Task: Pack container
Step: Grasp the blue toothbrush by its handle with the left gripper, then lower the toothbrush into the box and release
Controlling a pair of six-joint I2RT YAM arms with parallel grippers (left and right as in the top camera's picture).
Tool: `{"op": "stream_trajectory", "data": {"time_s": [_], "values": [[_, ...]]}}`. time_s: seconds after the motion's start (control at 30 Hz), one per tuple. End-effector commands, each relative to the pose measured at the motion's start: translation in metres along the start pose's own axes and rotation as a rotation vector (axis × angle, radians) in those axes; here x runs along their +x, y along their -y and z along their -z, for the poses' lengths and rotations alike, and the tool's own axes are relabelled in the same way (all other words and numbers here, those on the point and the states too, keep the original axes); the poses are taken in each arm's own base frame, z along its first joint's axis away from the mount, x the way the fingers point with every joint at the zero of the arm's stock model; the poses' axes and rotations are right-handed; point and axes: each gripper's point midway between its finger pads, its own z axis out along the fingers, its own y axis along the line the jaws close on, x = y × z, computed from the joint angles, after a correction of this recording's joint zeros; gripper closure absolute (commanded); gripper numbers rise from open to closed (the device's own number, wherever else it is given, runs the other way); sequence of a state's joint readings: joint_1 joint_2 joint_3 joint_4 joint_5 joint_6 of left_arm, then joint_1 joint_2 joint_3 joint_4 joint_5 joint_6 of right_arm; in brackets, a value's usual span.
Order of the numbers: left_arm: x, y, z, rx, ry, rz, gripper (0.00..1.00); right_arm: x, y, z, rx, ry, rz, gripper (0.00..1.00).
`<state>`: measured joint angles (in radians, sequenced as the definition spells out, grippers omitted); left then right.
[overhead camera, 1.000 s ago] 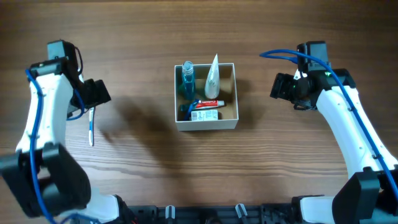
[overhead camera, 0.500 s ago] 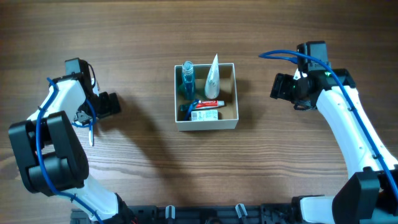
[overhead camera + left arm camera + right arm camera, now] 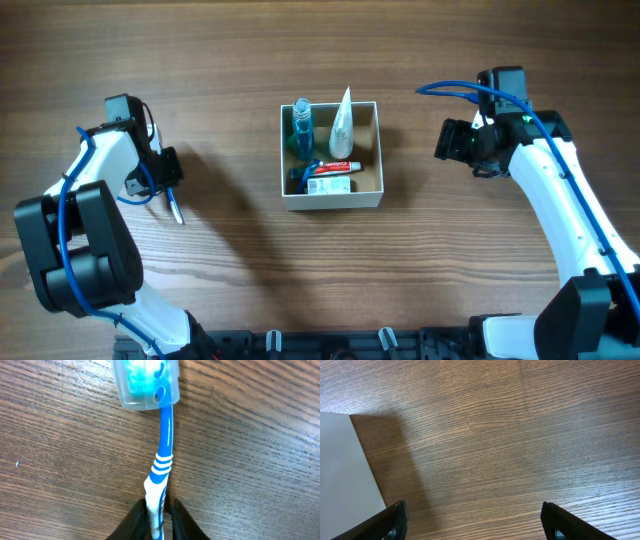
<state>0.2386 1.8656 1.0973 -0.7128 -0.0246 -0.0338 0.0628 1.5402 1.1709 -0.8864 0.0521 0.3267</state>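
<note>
**Container partly packed, toothbrush the last piece outside**

The container (image 3: 332, 200) sits at the middle of the desk (image 3: 450, 280), between the two arms. It already holds a blue bottle (image 3: 301, 130) and a white tube (image 3: 342, 125) standing along its far side, and a red-and-white toothpaste carton (image 3: 330, 178) lying near the front wall. The right-hand part of the box floor shows bare cardboard, so there looks to be room for more.

The left pincer (image 3: 160, 515) is closing on the handle of a blue-and-white toothbrush (image 3: 165, 435). The brush's head carries a clear cap (image 3: 146, 382). In the overhead view the brush lies under the pincer well to the left of the container, on open wood.

The right pincer (image 3: 476, 522) is released and grasps nothing. It hovers over the desk on the container's right, with the box's white wall at the edge of its view.

By my reading, most of the packing is done. What is left is to carry the toothbrush across and drop it into the container. No other loose item is visible on the desk.
</note>
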Motion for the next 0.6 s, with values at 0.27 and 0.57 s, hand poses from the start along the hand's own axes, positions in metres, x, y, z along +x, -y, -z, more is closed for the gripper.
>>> {"op": "stream_trajectory", "data": {"time_s": [0.27, 0.57], "values": [[-0.009, 0.046, 0.072, 0.170, 0.015, -0.057, 0.96, 0.004, -0.001, -0.006, -0.002, -0.024, 0.015, 0.14], [0.064, 0.209, 0.231, 0.319, 0.472, -0.927, 0.96, -0.001, -0.003, -0.006, -0.009, -0.002, 0.014, 0.14]]}}
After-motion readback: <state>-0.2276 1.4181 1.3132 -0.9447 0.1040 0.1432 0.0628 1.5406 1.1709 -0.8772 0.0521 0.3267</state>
